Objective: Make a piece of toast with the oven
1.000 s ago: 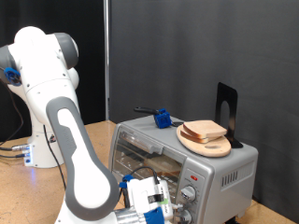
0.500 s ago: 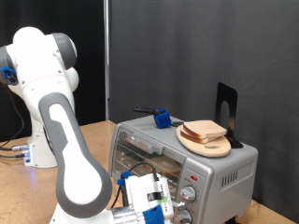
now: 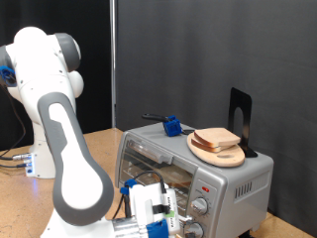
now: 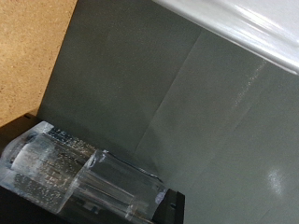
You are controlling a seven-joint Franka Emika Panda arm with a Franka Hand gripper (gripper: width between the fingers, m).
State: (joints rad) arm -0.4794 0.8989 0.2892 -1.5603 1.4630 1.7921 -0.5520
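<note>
The silver toaster oven (image 3: 238,178) stands at the exterior view's right, its wire rack showing through the front. Two pale bread slices (image 3: 218,136) lie stacked on a round wooden board (image 3: 222,155) on top of the oven. My gripper (image 3: 158,212) hangs low at the oven's front lower edge, beside the knobs (image 3: 199,206) and the red light (image 3: 205,187). No bread shows between its fingers. The wrist view shows a clear fingertip (image 4: 75,173) over a smooth grey panel (image 4: 168,103).
A small blue object (image 3: 171,126) with a dark handle and a black upright stand (image 3: 241,117) sit on the oven top. The arm's white base (image 3: 45,159) stands at the left on the tan wooden table (image 4: 28,37). Black curtains close the back.
The arm's lower link and the gripper have shifted slightly towards the exterior view's left, along the oven's front. The bread and board have not moved.
</note>
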